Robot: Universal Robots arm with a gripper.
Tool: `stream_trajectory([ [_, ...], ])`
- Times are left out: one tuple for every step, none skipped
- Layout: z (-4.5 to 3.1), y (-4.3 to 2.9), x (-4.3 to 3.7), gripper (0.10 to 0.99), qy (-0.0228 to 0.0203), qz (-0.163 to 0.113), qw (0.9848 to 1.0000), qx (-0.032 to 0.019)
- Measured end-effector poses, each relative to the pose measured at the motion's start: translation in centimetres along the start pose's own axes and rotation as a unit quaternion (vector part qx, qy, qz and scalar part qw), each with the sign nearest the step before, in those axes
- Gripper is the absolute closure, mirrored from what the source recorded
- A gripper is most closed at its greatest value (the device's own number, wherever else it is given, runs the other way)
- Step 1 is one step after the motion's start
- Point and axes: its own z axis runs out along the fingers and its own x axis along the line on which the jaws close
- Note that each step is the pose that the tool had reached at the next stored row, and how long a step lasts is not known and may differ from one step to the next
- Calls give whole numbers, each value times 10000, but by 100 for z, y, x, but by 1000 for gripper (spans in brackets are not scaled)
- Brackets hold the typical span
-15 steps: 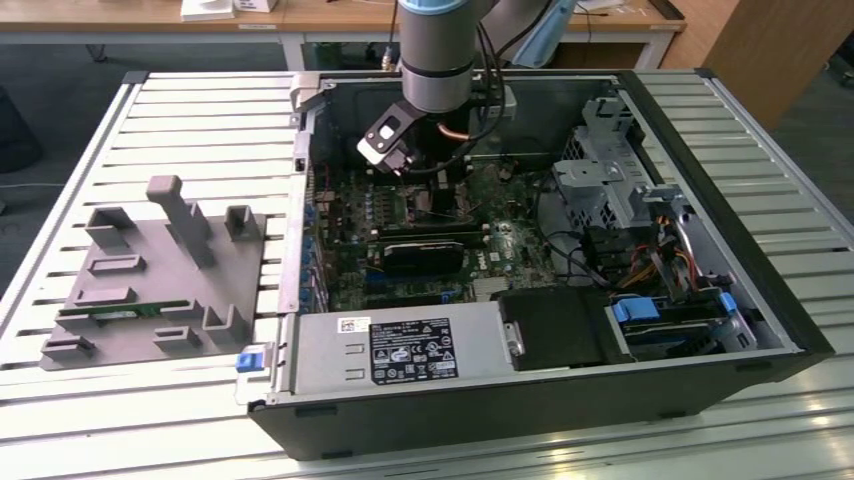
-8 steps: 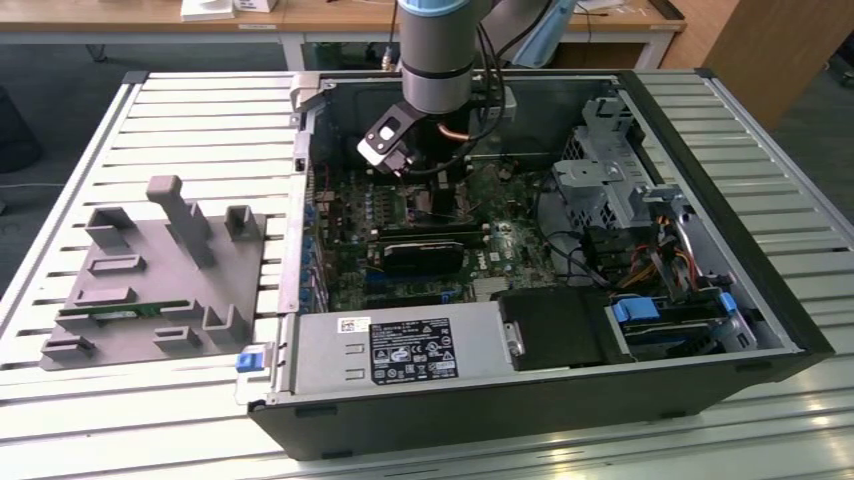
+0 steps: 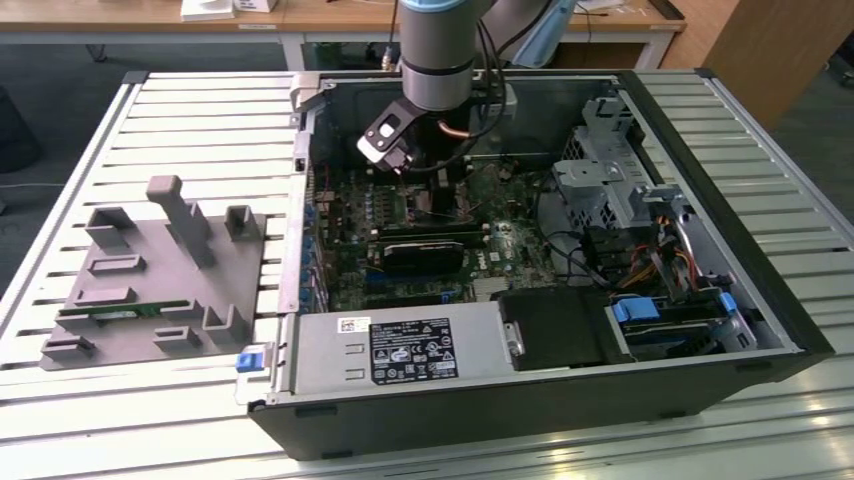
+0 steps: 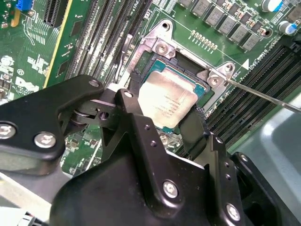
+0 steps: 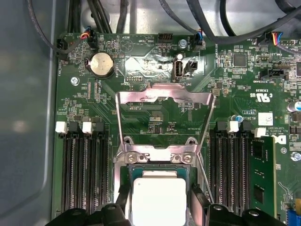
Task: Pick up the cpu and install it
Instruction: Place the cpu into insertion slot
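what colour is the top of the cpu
The cpu has a pale silver top with a thin green edge, clearest in the second wrist view.

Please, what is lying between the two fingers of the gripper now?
The cpu, silver top up, sits between the gripper's fingers over the socket, in both wrist views.

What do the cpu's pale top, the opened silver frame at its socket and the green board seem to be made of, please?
The small flat square cpu has a pale silver top that looks like metal, satin rather than mirror-bright. The opened silver hinged frame looks like bare stamped steel: thin, with bright reflections. The green circuit board is probably lacquered laminate, slightly glossy.
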Motion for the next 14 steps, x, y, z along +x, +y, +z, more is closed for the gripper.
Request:
stream_trajectory([
  [-14, 1, 0, 475, 0, 0, 10000, 0],
  [-30, 2, 0, 475, 0, 0, 10000, 1],
  [-47, 3, 0, 475, 0, 0, 10000, 2],
  [-65, 4, -1, 475, -1, 0, 10000, 3],
  [-84, 5, -1, 475, 0, 0, 10000, 4],
  [-104, 6, -1, 475, 0, 0, 10000, 6],
  [-123, 7, -1, 490, 0, 0, 10000, 8],
  [-141, 8, -1, 490, 0, 0, 10000, 11],
  [-161, 9, -1, 553, 0, 0, 10000, 16],
  [-177, 10, 0, 612, 0, 0, 10000, 21],
  [-191, 11, 0, 612, -1, 0, 10000, 25],
  [-203, 12, 0, 671, -1, 0, 10000, 30],
  [-213, 12, 0, 729, 0, 0, 10000, 34],
  [-226, 13, 1, 729, -1, -1, 10000, 41],
])
